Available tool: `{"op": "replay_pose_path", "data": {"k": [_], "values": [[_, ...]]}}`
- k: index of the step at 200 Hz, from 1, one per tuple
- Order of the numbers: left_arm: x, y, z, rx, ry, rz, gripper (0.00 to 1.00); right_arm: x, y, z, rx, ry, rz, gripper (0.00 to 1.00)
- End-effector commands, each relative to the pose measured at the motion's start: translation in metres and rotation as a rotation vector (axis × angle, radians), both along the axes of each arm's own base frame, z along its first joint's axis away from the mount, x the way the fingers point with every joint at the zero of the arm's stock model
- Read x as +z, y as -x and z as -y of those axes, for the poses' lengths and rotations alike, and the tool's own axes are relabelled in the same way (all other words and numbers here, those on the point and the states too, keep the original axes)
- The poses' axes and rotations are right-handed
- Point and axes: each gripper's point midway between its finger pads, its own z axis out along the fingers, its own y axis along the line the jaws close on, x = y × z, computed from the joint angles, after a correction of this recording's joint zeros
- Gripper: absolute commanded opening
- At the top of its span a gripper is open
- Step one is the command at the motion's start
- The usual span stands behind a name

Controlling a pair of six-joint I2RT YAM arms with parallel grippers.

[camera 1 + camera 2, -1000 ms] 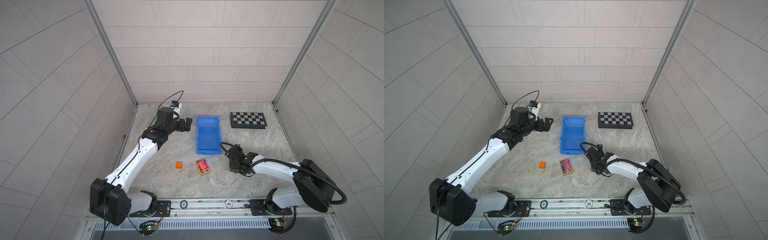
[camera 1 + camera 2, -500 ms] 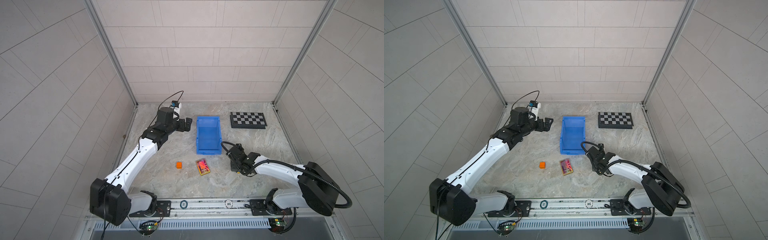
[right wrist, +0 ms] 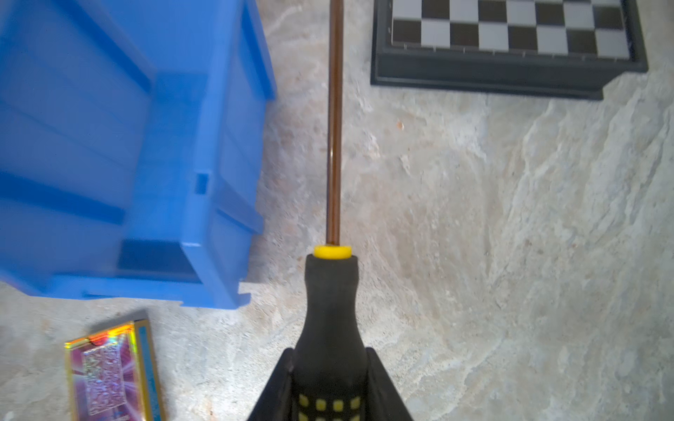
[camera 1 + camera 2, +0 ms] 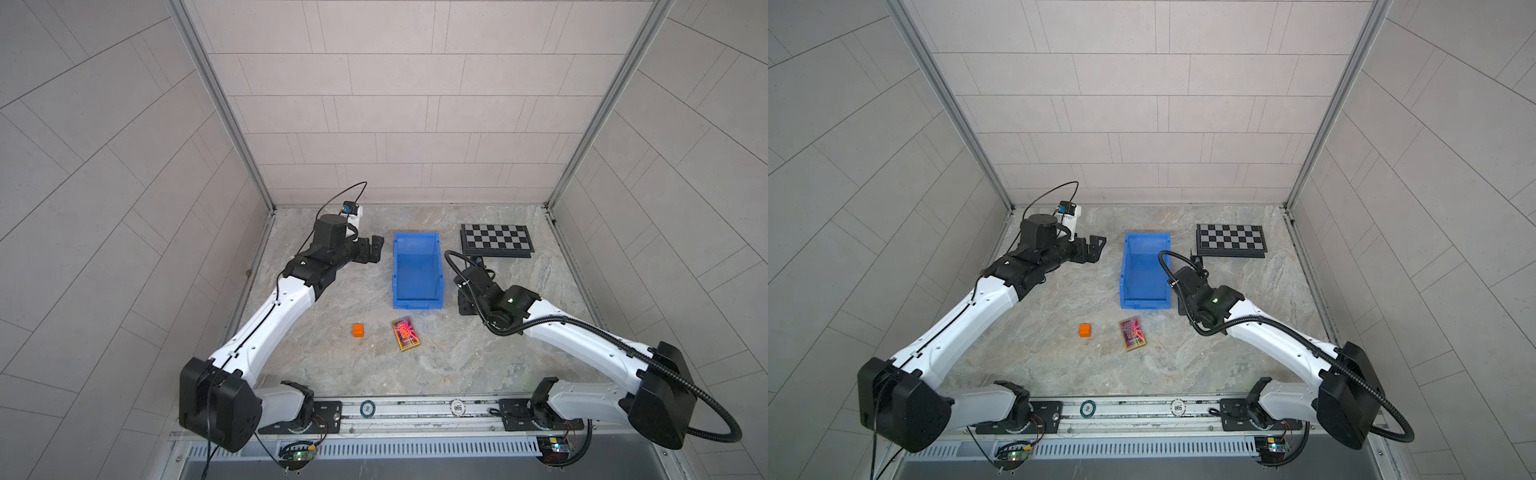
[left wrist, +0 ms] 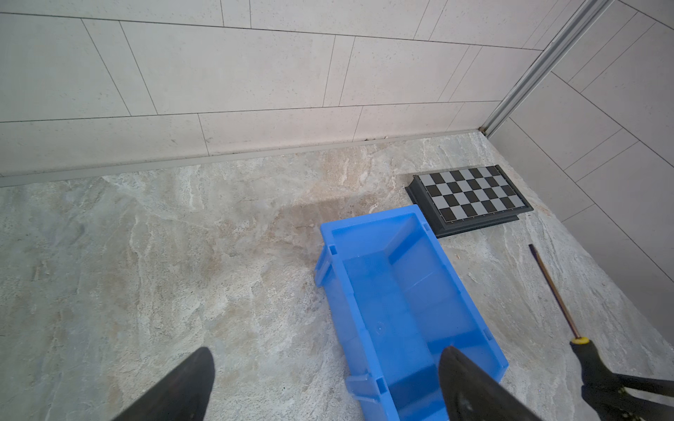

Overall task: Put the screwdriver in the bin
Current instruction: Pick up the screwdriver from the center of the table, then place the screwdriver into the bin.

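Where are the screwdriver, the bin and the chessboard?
screwdriver [image 3: 330, 310], right wrist view, on its black handle.
bin [image 4: 417, 304], in a top view, on its near front wall.
chessboard [image 4: 496, 240], in a top view, on its checkered middle.

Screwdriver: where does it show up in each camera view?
Right wrist: the screwdriver runs through the middle, between bin and chessboard, handle in the shut right gripper.
Left wrist: screwdriver near the picture's edge, past the bin.
In both top views: not distinguishable, under the right arm beside the bin.
Shared landmark: the chessboard.
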Motion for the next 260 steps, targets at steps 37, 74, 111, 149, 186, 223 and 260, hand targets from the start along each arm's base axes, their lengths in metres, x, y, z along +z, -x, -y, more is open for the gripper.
{"op": "replay_pose_path", "data": {"k": [37, 74, 111, 149, 186, 223, 260], "values": [[0.021, 0.007, -0.024, 0.086, -0.055, 0.089, 0.99, 0.066, -0.047, -0.043, 0.103, -0.010, 0.148, 0.19], [0.024, 0.003, -0.041, 0.141, -0.037, 0.100, 1.00, 0.078, -0.074, -0.084, 0.176, -0.048, 0.163, 0.20], [0.026, -0.002, -0.058, 0.186, -0.003, 0.103, 0.99, 0.060, -0.090, -0.113, 0.213, -0.064, 0.125, 0.19], [0.024, -0.006, -0.064, 0.193, -0.007, 0.085, 0.99, 0.029, -0.100, -0.131, 0.229, -0.054, 0.063, 0.19], [0.024, -0.006, -0.066, 0.196, -0.002, 0.087, 1.00, 0.004, -0.104, -0.133, 0.218, -0.023, 0.011, 0.19], [0.023, -0.006, -0.065, 0.192, -0.003, 0.081, 1.00, -0.017, -0.100, -0.135, 0.228, -0.005, -0.044, 0.19], [0.023, -0.006, -0.065, 0.192, -0.006, 0.080, 1.00, -0.036, -0.097, -0.138, 0.232, -0.007, -0.097, 0.20]]}}
